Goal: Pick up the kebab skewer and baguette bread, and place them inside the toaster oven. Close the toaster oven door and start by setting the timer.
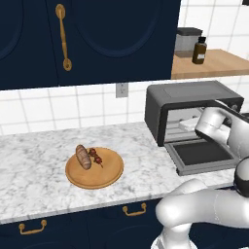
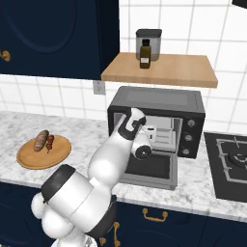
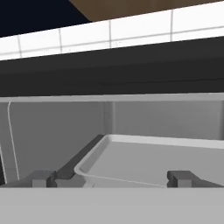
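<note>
The toaster oven point(image 1: 194, 114) is sitting at the right of the left base view on the marble counter point(image 1: 39, 160), with the toaster oven door point(image 1: 202, 156) lying dropped open and flat toward the lower right of that frame. In the right base view the same oven is standing at the centre, under a wooden shelf point(image 2: 159, 70) that is carrying a brown bottle point(image 2: 144, 54) and a grey canister point(image 2: 148, 38) near the top of the frame. The arm is reaching to the oven's mouth, and the gripper point(image 3: 111, 178) is showing its two dark tips set wide apart at the bottom of the hand view, holding nothing. Beyond those tips, a pale tray point(image 3: 153, 159) is resting inside the grey cavity across the lower half of that frame. The baguette bread point(image 1: 83, 156) is lying on a round wooden plate point(image 1: 109, 175) at the lower left centre of the left base view, with the kebab skewer point(image 1: 96, 156) lying just beside it on the right. In the right base view the plate is sitting at the left edge, well apart from the oven. A stove burner point(image 2: 234, 159) is showing at the right edge there.
</note>
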Robot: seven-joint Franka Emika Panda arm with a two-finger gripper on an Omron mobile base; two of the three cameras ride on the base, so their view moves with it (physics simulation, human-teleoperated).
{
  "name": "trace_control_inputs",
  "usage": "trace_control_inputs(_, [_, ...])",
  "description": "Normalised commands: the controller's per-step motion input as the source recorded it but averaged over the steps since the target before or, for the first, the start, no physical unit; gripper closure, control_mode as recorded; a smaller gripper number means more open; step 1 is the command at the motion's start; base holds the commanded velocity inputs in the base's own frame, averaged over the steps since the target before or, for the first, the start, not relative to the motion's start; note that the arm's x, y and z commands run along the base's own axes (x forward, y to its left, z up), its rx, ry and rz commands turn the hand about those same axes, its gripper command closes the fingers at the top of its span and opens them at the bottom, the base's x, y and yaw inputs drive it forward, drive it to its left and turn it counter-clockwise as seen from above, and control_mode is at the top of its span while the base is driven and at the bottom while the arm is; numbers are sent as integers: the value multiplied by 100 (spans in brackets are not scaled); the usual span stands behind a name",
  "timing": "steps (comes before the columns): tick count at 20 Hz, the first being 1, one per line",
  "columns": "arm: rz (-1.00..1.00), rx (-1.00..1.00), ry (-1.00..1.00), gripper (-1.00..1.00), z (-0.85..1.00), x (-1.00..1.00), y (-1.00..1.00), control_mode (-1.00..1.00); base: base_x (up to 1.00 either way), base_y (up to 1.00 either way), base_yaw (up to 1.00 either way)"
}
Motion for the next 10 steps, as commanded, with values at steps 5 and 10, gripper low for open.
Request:
trace_control_inputs(5, [-2,0,0,-100,0,2,-21,-100,0,0,0])
trace_control_inputs(10, [-3,0,0,-100,0,17,-15,-100,0,0,0])
